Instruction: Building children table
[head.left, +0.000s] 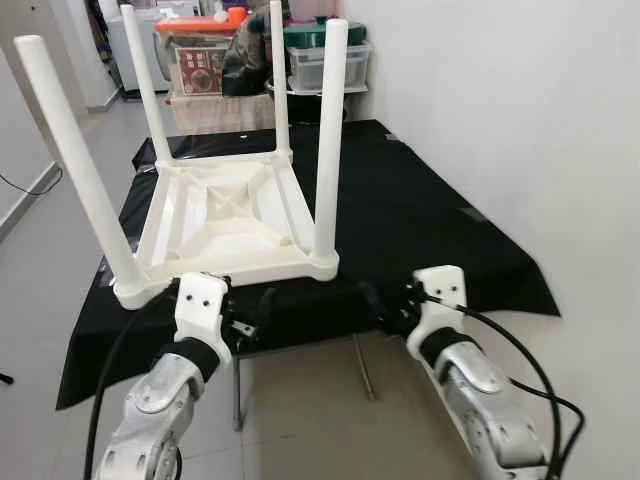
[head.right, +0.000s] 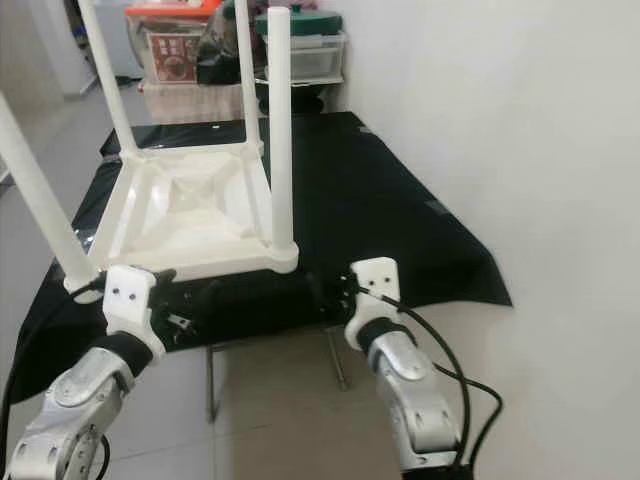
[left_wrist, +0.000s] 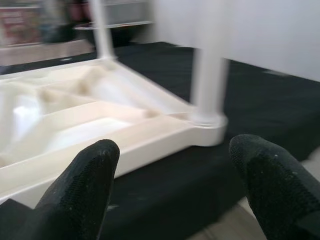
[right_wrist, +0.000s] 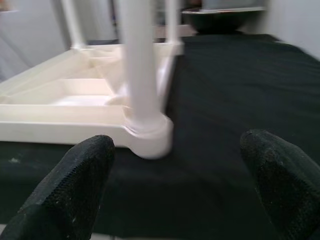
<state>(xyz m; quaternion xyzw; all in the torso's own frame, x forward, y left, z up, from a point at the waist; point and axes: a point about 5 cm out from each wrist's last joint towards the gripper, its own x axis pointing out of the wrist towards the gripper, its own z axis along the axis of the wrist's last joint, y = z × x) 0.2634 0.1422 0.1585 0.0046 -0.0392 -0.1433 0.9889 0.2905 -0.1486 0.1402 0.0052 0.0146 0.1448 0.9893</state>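
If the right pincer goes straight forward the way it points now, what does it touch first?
Probably the near right leg of the upturned white table, at its corner socket; the open right pincer points there, though depth is unclear.

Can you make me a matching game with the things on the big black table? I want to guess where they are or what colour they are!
Things:
1. white table
2. black cloth
3. left pincer
4. storage boxes

Clues:
A. open, near the table's edge
B. upside down, legs up
C. at the far end
D. spread under the white table

Pairs: 1-B, 2-D, 3-A, 4-C
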